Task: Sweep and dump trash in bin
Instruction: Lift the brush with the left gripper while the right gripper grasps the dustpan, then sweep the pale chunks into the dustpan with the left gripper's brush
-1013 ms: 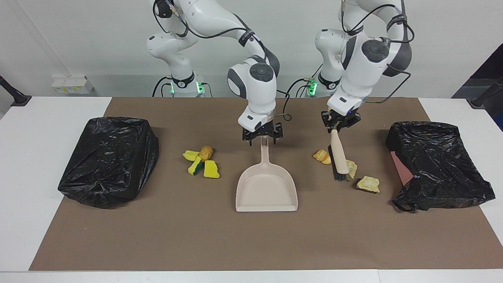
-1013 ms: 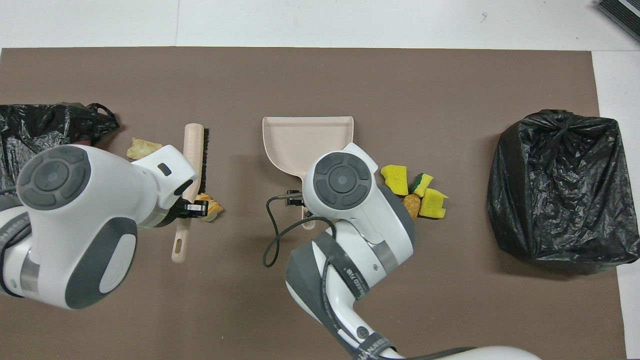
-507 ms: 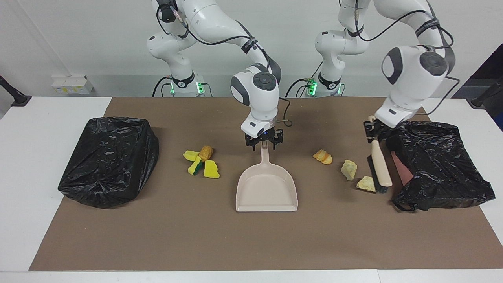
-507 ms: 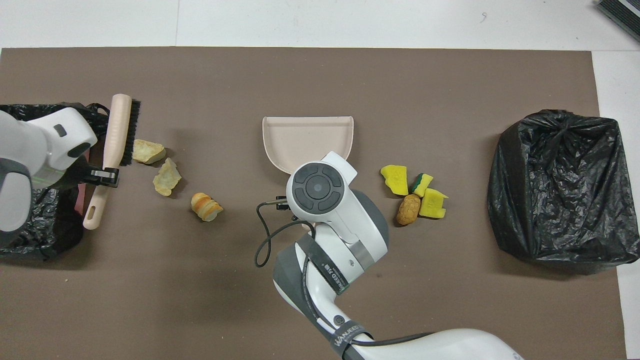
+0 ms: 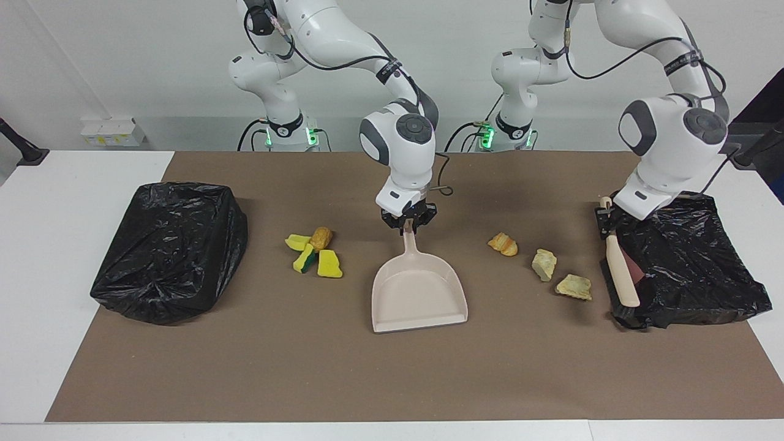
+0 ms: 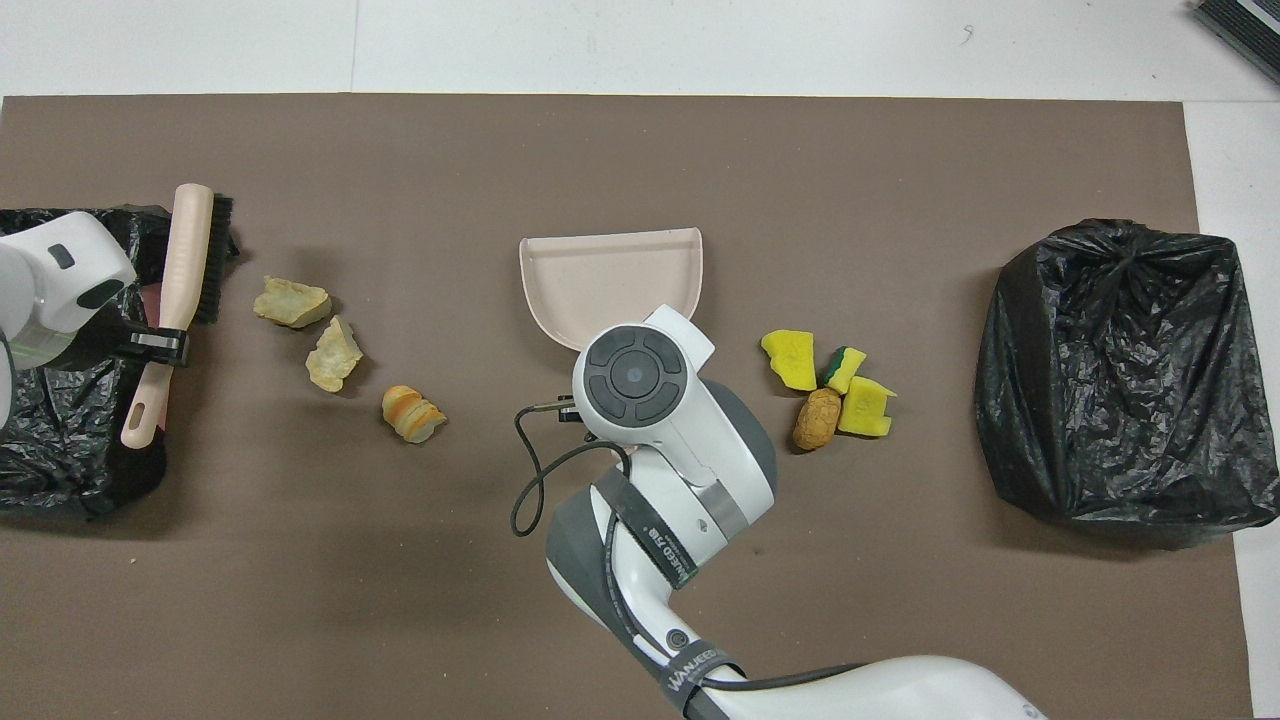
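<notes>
Both jaws are clamped: right gripper on dustpan handle, left gripper on brush, beside bin bag. Trash lies btwn brush & pan; bristles should be kept low, pan lip flat on mat.

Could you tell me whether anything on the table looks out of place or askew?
The bin bag at the left arm's end lies slumped, with a reddish patch showing at its edge. The dustpan, held by the right hand, sits slightly skewed. The scraps lie scattered, unswept.
</notes>
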